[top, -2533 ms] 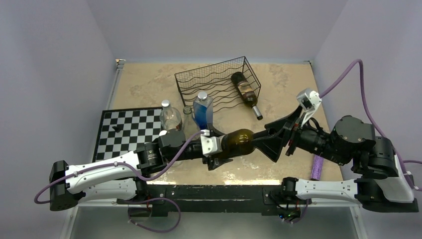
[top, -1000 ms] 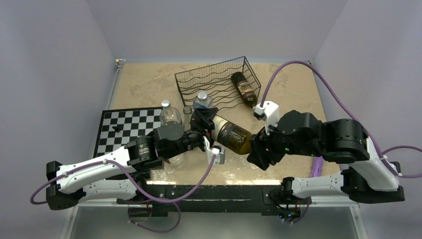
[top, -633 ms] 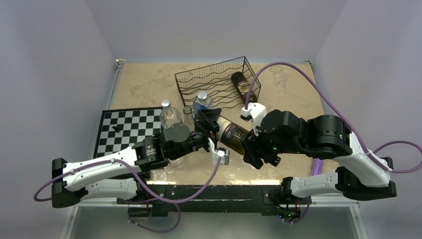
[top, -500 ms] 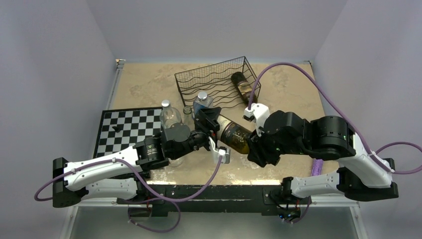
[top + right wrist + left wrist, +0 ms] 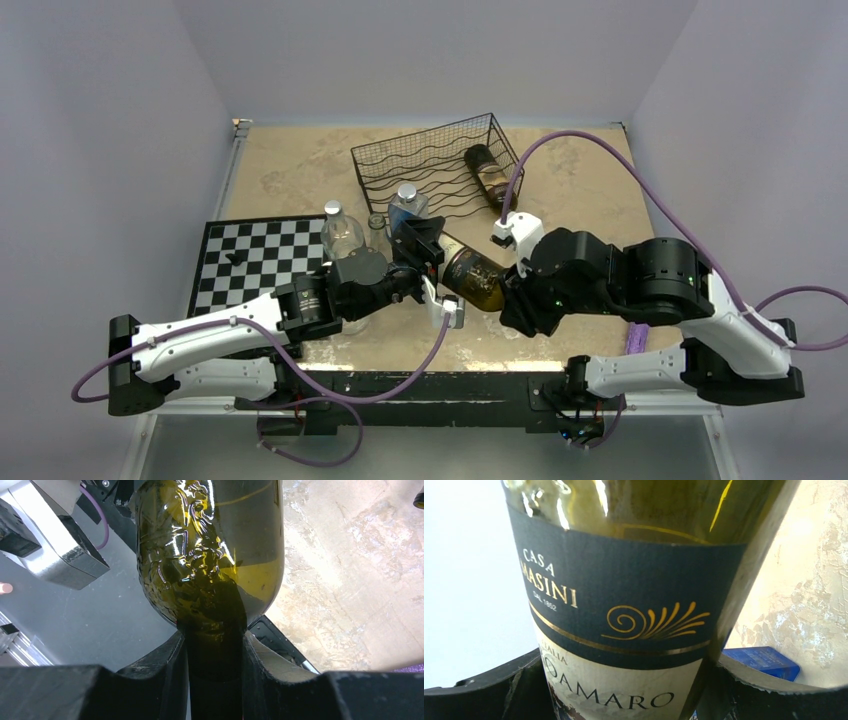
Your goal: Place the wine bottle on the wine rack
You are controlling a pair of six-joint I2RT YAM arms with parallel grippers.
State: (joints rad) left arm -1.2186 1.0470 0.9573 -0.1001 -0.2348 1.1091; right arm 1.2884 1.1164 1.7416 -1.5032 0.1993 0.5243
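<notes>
The left gripper (image 5: 436, 270) clamps the wine bottle (image 5: 472, 280) at its label, the right gripper (image 5: 508, 299) its neck; base faces the far-edge wine rack (image 5: 430, 165).

My left arm (image 5: 200, 335) reaches from its base toward table centre, forearm angled up and right, wrist rolled so one finger sits far side, one near side. My left gripper (image 5: 437, 268) is clamped across the labelled body of the wine bottle (image 5: 472, 280), fingers (image 5: 484, 692) on both sides. My right arm (image 5: 660, 285) is folded over its base, elbow high, wrist pointing left. My right gripper (image 5: 512, 292) is closed tight on the bottle neck, fingers (image 5: 160, 672) touching it either side
</notes>
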